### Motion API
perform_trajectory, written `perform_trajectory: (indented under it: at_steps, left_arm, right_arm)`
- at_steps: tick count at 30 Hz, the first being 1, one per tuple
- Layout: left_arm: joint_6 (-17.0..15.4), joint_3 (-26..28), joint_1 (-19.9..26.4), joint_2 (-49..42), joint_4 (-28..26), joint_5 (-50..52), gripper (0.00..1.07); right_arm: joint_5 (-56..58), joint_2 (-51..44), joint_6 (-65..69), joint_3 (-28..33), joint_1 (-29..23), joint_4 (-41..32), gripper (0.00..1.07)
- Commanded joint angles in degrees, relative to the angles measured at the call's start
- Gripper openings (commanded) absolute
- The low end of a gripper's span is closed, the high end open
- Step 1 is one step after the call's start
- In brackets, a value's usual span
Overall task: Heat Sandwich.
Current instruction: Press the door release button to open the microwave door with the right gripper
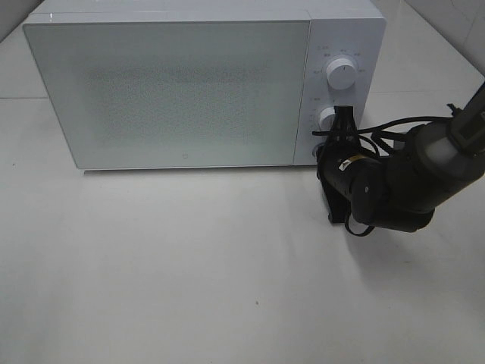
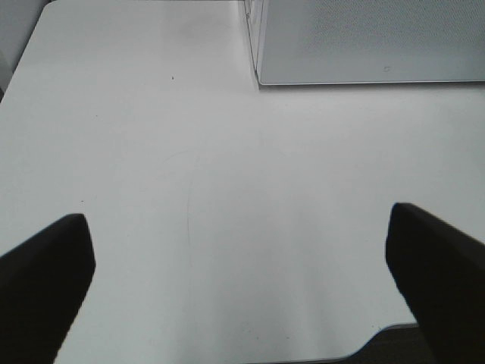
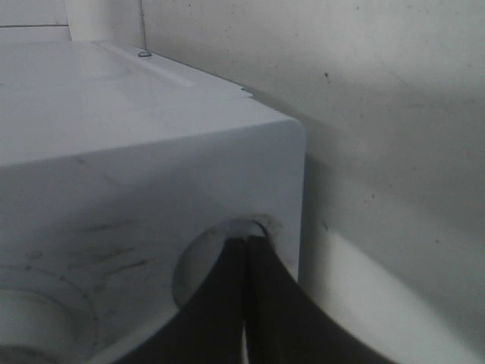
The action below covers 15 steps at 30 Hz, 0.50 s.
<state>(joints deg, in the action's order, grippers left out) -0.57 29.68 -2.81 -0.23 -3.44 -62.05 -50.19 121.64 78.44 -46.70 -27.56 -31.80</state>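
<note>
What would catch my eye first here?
A big white microwave with its door closed stands at the back of the table. The black right gripper sits against its control panel by the lower knob, fingers pressed together. The left gripper hangs open above the table.

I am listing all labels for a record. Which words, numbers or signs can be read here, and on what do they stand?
None is readable.
Small mark on the microwave door: too small.
Scale marks around the upper knob: blurred.
Yellow sticker on the right arm: blurred.
</note>
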Motion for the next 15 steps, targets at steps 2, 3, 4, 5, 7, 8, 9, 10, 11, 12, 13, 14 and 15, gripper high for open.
perform_trajectory:
  at_steps: [2, 3, 4, 5, 7, 8, 9, 10, 11, 12, 13, 14, 15]
  left_arm:
    - [0.0, -0.06, 0.23, -0.97, -0.52, 0.74, 1.0]
    - [0.0, -0.06, 0.23, -0.97, -0.52, 0.74, 1.0]
    - [0.0, -0.06, 0.23, -0.97, -0.52, 0.74, 1.0]
    - [0.0, -0.06, 0.23, -0.97, -0.52, 0.74, 1.0]
    - [0.0, -0.06, 0.23, -0.97, -0.52, 0.74, 1.0]
    - [0.0, -0.06, 0.23, -0.97, -0.52, 0.74, 1.0]
    - [0.0, -0.06, 0.23, -0.97, -0.52, 0.74, 1.0]
    - [0.0, -0.06, 0.23, -0.97, -0.52, 0.74, 1.0]
    - [0.0, -0.06, 0.23, -0.97, -0.52, 0.74, 1.0]
    - [0.0, -0.06, 0.23, -0.97, -0.52, 0.74, 1.0]
    - [0.0, -0.06, 0.23, -0.97, -0.52, 0.74, 1.0]
    - [0.0, -0.06, 0.23, -0.97, -0.52, 0.74, 1.0]
    - [0.0, -0.06, 0.23, -0.97, -0.52, 0.74, 1.0]
  right_arm:
    - [-5.44, -0.17, -1.2, -1.49, 0.23, 0.34, 0.0]
    - [-6.53, -0.17, -1.43, -1.49, 0.23, 0.34, 0.0]
    - [-7.68, -0.17, -1.72, -1.49, 0.23, 0.34, 0.0]
    - [-9.57, -0.17, -2.52, -1.49, 0.23, 0.34, 0.0]
    - [-10.37, -0.17, -2.58, -1.49, 0.23, 0.29, 0.0]
    - [-11.0, -0.17, -2.69, -1.49, 0.23, 0.23, 0.0]
    - [-11.86, -0.17, -2.69, -1.49, 0.23, 0.23, 0.0]
    - [-13.35, -0.17, -2.69, -1.49, 0.23, 0.17, 0.0]
    - [-13.35, -0.17, -2.69, -1.49, 0.23, 0.17, 0.0]
    - [-13.98, -0.17, -2.69, -1.49, 0.23, 0.11, 0.0]
    - [-14.44, -0.17, -2.69, -1.49, 0.23, 0.11, 0.0]
    - [-14.5, -0.17, -2.69, -1.72, 0.23, -0.29, 0.0]
    - [-14.5, -0.17, -2.69, -1.95, 0.23, -0.4, 0.0]
